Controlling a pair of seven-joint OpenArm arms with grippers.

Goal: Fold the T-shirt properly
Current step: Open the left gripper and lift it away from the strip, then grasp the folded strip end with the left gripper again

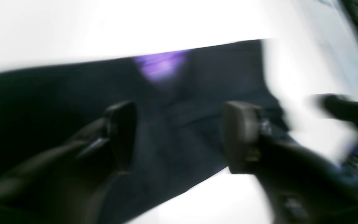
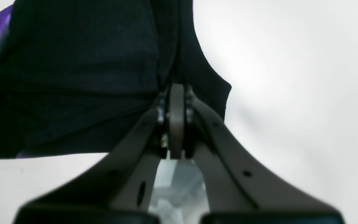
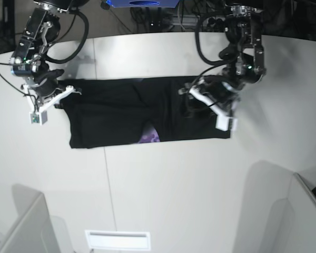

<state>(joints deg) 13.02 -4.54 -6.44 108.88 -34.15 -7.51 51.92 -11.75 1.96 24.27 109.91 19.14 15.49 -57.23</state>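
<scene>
The black T-shirt lies as a long flat band across the white table, with a bit of purple print showing at its near edge. My right gripper is shut above the shirt's edge; in the base view it is at the shirt's far-left corner. My left gripper is open, its two fingers spread just above the black cloth, with a purple patch beyond it. That view is blurred. In the base view the left gripper hovers over the shirt's right part.
The white table has a seam running front to back. Cables and equipment crowd the far edge. Grey partitions stand at the near left and near right corners. A white slotted plate sits at the front.
</scene>
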